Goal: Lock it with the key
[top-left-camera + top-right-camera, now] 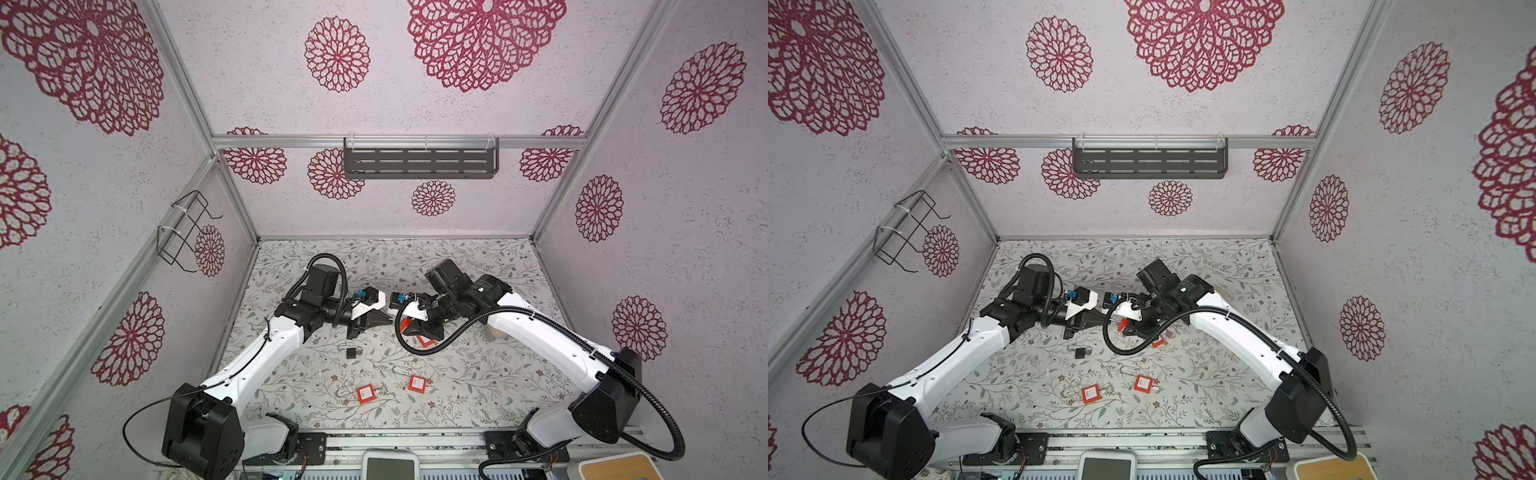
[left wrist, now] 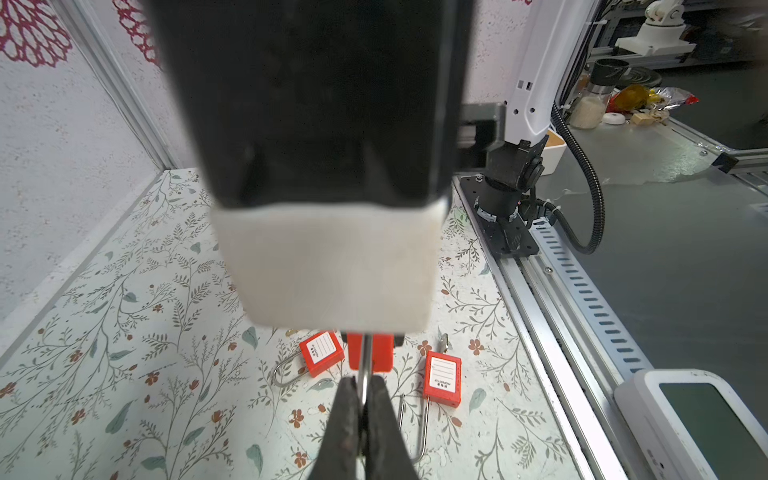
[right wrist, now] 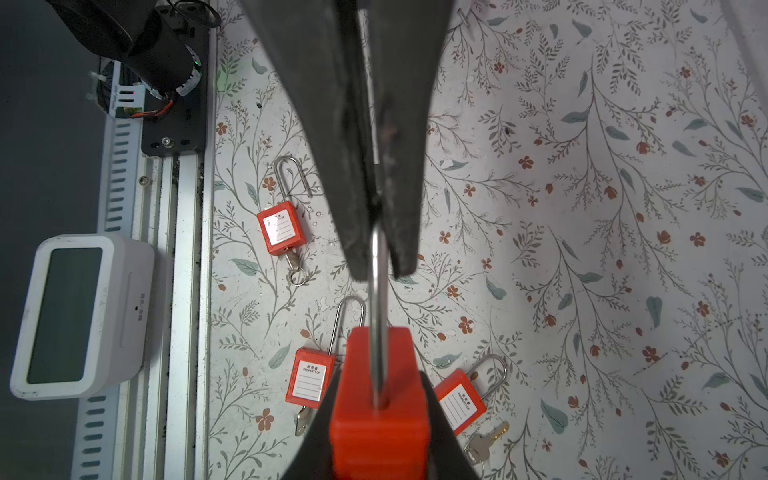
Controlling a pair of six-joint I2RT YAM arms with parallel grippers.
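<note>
A red padlock [image 3: 380,399] hangs above the mat between both arms. My right gripper [image 3: 380,390] is shut on its red body, one finger on each side. Its steel shackle [image 3: 376,299] runs straight out to my left gripper [image 2: 362,384], which is shut on the bar. In both top views the two grippers meet tip to tip at mid-table, with the steel shackle between them. The held lock's keyhole is hidden. A key [image 3: 295,259] sticks out of a red padlock on the mat, and a loose key bunch [image 3: 484,442] lies beside another.
Three more red padlocks lie on the floral mat [image 1: 365,394] [image 1: 417,384] [image 1: 426,340], and a small black padlock [image 1: 352,352] lies below my left gripper. A white timer [image 1: 390,465] stands beyond the mat's front rail. Walls enclose the left, right and back.
</note>
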